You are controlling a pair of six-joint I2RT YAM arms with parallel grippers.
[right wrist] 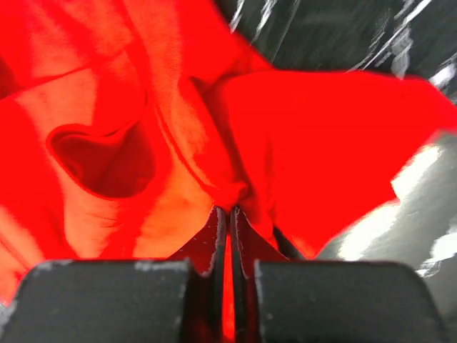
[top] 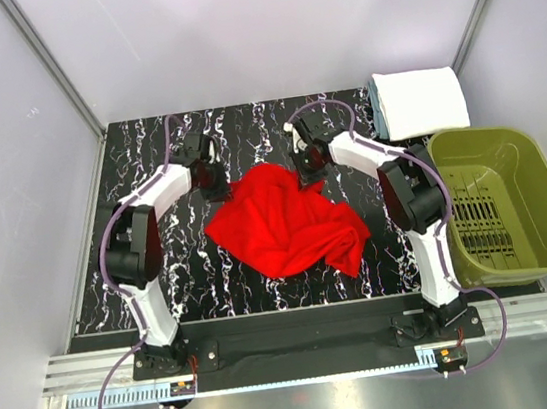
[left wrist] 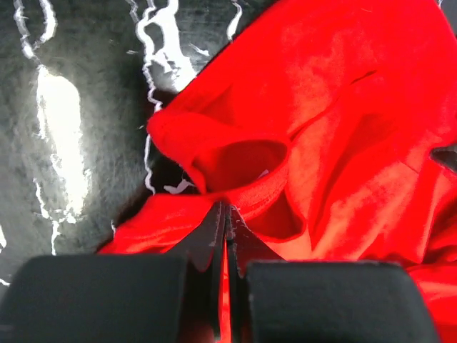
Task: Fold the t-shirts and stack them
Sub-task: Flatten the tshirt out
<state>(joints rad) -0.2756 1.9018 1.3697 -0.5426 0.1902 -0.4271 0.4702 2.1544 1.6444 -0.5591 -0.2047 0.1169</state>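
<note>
A crumpled bright red t-shirt [top: 286,223] lies in the middle of the black marbled table. My left gripper [top: 215,184] is at its far left corner, shut on a fold of the red t-shirt [left wrist: 235,193] beside a sleeve opening. At the far right corner my right gripper [top: 307,168] is shut on a bunched fold of the red t-shirt [right wrist: 285,143]. Red cloth shows in the thin slit between each pair of fingers. A folded white t-shirt [top: 421,100] sits on a pale blue one at the back right corner.
An olive-green plastic basket [top: 534,192] stands at the right, just off the table's edge. Bare marbled tabletop [top: 182,277] shows to the left and in front of the red cloth. Grey walls close in the back and both sides.
</note>
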